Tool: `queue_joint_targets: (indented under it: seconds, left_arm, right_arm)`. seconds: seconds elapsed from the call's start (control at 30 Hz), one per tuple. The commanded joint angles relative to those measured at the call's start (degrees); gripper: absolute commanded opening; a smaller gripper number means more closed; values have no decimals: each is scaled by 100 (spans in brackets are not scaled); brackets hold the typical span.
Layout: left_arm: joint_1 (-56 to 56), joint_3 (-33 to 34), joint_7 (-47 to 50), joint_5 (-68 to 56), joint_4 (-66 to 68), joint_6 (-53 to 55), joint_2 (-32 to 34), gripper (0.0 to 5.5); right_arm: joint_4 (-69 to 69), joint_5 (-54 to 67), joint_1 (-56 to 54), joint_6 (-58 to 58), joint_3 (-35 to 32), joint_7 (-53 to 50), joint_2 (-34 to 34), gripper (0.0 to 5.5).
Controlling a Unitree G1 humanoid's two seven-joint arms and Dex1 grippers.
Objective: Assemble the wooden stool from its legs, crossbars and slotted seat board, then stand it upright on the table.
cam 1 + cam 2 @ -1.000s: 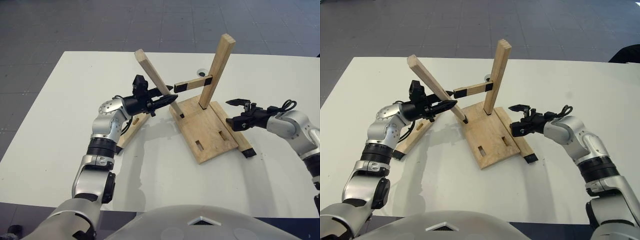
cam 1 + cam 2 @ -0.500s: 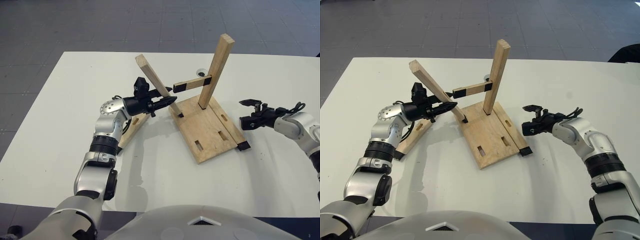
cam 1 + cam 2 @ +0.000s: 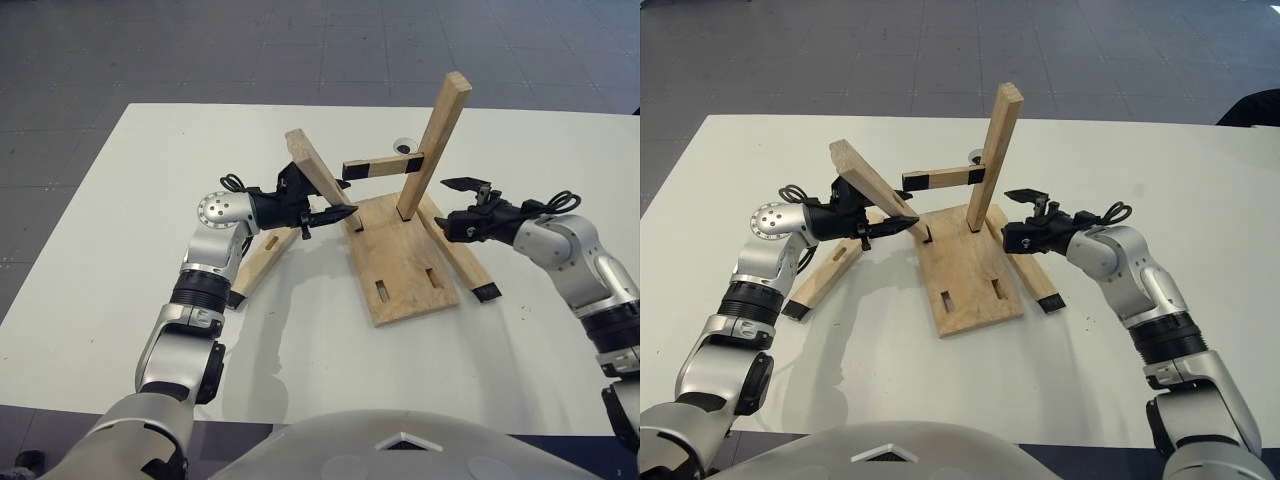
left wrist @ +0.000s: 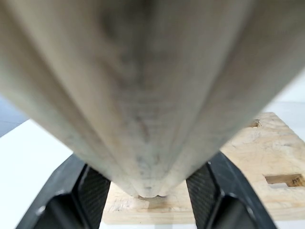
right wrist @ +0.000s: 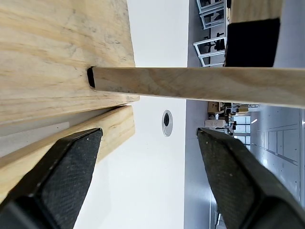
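Seat board (image 3: pixel 405 270), two standing legs (image 3: pixel 435 145), one crossbar (image 3: pixel 380 166), perhaps two loose legs (image 3: pixel 265 258)

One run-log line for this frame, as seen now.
left gripper: shut on tilted leg, lower end at seat board | right gripper: open beside upright leg | assembly: unfinished

Bright, even overhead light; soft shadows on white table (image 3: pixel 100 300); leg (image 4: pixel 143 95) blurred close to lens.
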Motion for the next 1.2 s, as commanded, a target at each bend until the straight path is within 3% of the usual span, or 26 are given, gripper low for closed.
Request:
queue_joint_targets:
  seconds: [0.03, 0.23, 0.7, 1.0, 1.2]
  left_arm:
    - [263, 108, -97, -71, 382, 818, 201, 205]
    - [370, -59, -239, -183, 137, 1236, 144, 205]
    - [76, -344, -17, 174, 206, 977, 216, 205]
    - [10, -371, -7, 193, 336, 884, 203, 205]
    - [-40, -401, -241, 140, 658, 1191, 224, 204]
  right_arm:
    - [-104, 14, 172, 61, 2, 103, -1, 365]
    - [-296, 128, 291, 41, 141, 317, 152, 365]
    - [460, -108, 139, 179, 140, -15, 221, 365]
    - [1395, -316, -431, -122, 553, -364, 917, 365]
    - [1491, -357, -490, -193, 627, -428, 955, 365]
